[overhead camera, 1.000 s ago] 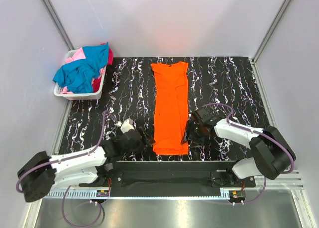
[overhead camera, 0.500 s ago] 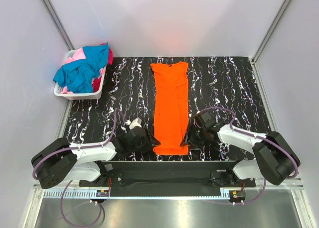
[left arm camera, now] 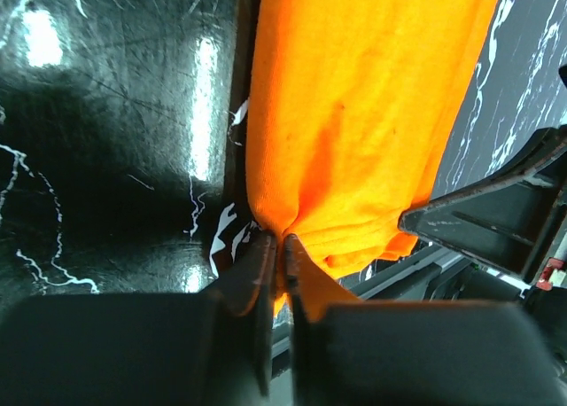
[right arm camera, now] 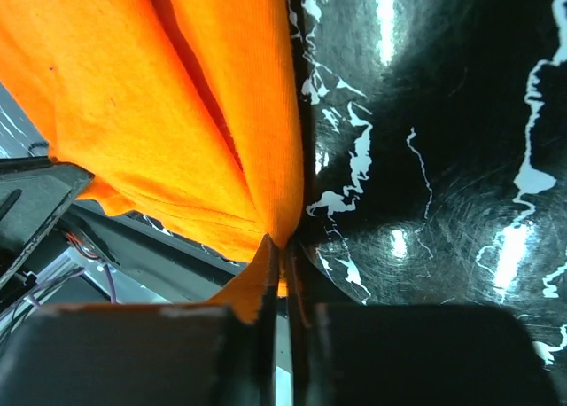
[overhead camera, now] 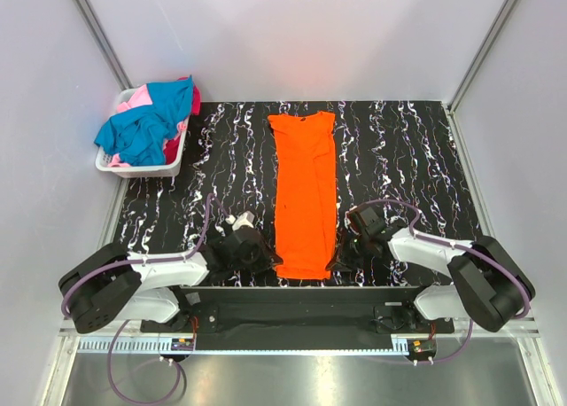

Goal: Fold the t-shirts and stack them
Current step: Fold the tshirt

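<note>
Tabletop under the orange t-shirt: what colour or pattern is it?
Glossy black with white marble-like veining. The tabletop shows best in the top external view.

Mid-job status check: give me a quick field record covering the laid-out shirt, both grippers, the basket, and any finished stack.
laid-out shirt: orange t-shirt, a long narrow strip lying flat, collar end away from the arms
left gripper: shut, pinching the strip's near left corner
right gripper: shut, pinching the near right corner
basket: white, at the far left, heaped with teal, pink and red t-shirts
finished stack: none visible
</note>
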`<action>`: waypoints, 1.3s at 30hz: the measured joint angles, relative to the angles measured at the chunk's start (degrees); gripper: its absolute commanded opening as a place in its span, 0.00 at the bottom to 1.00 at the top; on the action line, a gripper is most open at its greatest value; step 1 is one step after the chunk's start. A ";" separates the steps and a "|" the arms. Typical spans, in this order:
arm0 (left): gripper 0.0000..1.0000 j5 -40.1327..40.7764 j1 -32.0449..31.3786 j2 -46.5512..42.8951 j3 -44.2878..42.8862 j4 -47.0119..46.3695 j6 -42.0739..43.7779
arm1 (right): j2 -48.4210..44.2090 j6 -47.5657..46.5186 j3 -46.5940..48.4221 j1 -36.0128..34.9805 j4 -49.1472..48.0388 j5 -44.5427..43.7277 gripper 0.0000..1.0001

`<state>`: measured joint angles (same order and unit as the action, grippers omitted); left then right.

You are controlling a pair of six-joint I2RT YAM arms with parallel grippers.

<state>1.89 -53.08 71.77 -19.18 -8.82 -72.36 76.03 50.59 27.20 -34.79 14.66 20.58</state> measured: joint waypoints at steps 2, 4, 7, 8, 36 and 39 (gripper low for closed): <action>0.00 -0.07 -0.09 -0.02 0.00 0.02 0.00 | -0.02 0.31 -0.22 0.02 -0.09 0.11 0.00; 0.00 -0.04 -0.26 -0.22 0.02 0.11 -0.07 | -0.13 0.35 -0.28 0.02 -0.09 0.09 0.00; 0.00 0.15 -1.05 -1.84 0.04 1.16 -0.13 | -1.01 0.44 -0.76 0.00 0.37 0.04 0.00; 0.00 0.31 -1.62 -2.75 0.04 1.84 -0.15 | -1.49 0.44 -0.98 0.00 0.76 -0.02 0.00; 0.00 20.61 -12.44 -8.48 -18.47 32.54 -0.61 | -1.42 -7.69 23.56 -1.60 24.79 -10.91 0.00; 0.00 20.63 -6.01 -4.57 -23.30 33.94 4.04 | 5.05 -10.54 31.71 -1.55 26.18 -13.51 0.00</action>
<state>22.52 -59.09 67.20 -42.48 25.12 -68.31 81.08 40.05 58.92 -36.34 40.84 7.07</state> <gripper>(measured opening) 0.020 0.015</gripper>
